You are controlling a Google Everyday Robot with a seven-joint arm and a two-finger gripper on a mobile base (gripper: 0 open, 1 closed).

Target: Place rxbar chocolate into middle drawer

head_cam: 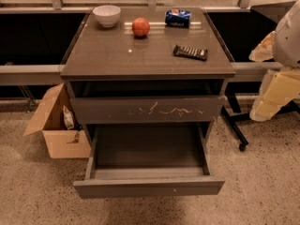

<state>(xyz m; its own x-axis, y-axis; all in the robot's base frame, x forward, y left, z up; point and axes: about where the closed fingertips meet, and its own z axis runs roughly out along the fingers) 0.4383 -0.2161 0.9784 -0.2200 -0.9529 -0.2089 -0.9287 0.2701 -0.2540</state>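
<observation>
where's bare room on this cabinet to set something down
Free: the open middle drawer, empty; the cabinet top at front left, before bowl and apple, left of the rxbar chocolate. Crowded: the back edge, bowl to soda can. Gripper in view; arm at right.

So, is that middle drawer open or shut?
Shut; the middle drawer is pulled out, its inside bare. The rxbar chocolate lies on the cabinet top; the gripper hangs at the right, apart.

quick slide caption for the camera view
The rxbar chocolate lies on the cabinet, the middle drawer is pulled open below, and the gripper hangs off to the right.
</observation>
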